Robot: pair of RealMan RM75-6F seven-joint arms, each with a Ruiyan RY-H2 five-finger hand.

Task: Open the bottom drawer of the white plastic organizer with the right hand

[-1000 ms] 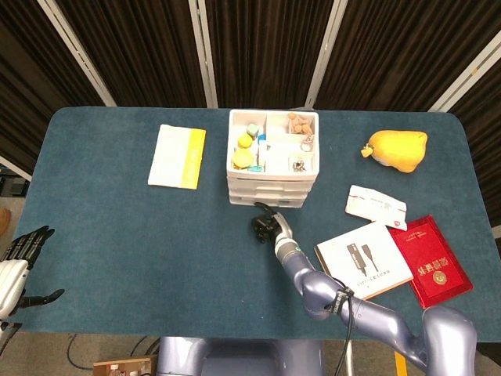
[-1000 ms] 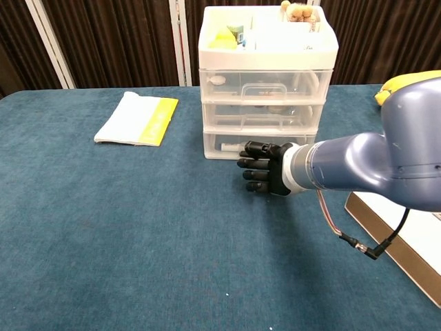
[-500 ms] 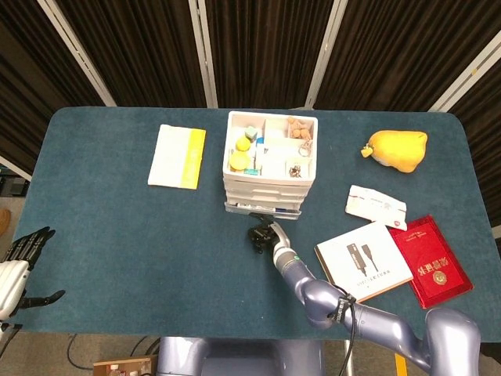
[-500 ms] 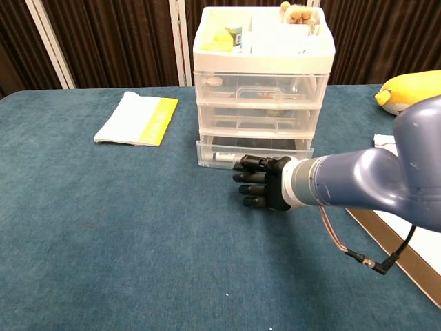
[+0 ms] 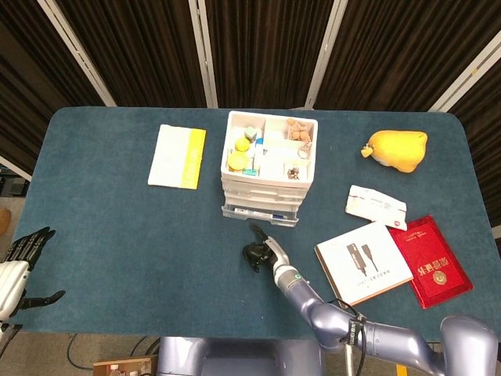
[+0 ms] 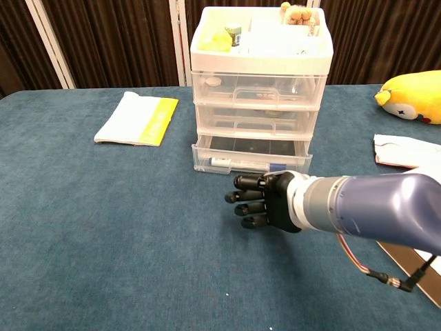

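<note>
The white plastic three-drawer organizer (image 5: 268, 166) (image 6: 256, 83) stands on the dark blue felt-covered table (image 5: 117, 235) (image 6: 103, 227), toward its far middle, with small yellow, blue and tan items in its open top tray. The clear bottom drawer (image 5: 260, 212) (image 6: 252, 156) sticks out in front of the two drawers above it, partly pulled out toward the robot, and a white pen-like item lies along its front inside.

The black right hand (image 5: 260, 252) (image 6: 261, 201) hovers just in front of the organizer, a little apart from the drawer's front wall and touching nothing. Its fingers (image 6: 242, 198) are curled inward with nothing between them.

The black left hand (image 5: 23, 258) sits far to the left of the organizer, off the table's near corner, fingers spread and holding nothing.

To the left of the organizer lies a white and yellow folded booklet (image 5: 178, 156) (image 6: 136, 118). To its right rests a yellow plush toy (image 5: 397, 149) (image 6: 413, 95), and nearer the robot on that side lie a small white packet (image 5: 376, 207) (image 6: 406, 150), a white product box printed with a black device (image 5: 364, 261), and a red booklet with gold print (image 5: 429, 260).
</note>
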